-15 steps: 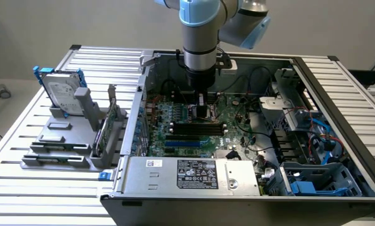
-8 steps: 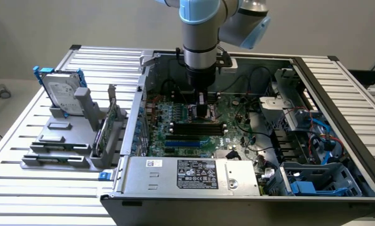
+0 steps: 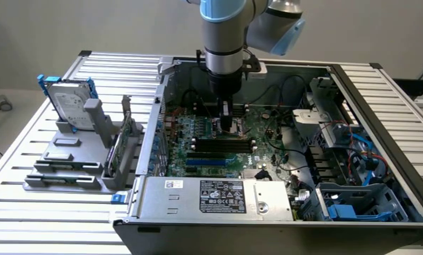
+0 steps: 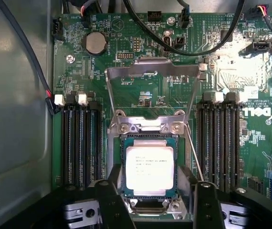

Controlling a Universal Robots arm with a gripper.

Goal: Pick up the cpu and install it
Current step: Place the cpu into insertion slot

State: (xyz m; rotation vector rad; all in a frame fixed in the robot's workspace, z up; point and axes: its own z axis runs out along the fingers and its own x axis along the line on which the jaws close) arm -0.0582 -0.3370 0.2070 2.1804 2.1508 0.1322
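Open computer case [image 3: 197, 236] holds the motherboard [image 4: 231, 71]. Its socket [image 4: 148, 126] (retaining frame [image 4: 150, 71] hinged up) holds the cpu [image 4: 149, 171], flat, metal top up. Gripper [image 4: 157, 207] low over it, fingers [image 4: 205, 205] apart, one either side of the cpu, gap visible beside one finger.

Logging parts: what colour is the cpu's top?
Silvery-grey; the cpu shows best in the wrist view.

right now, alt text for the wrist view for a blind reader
The cpu lies flat in its socket on a green motherboard, the socket's metal frame swung open. The gripper has a black finger on each side of the chip.
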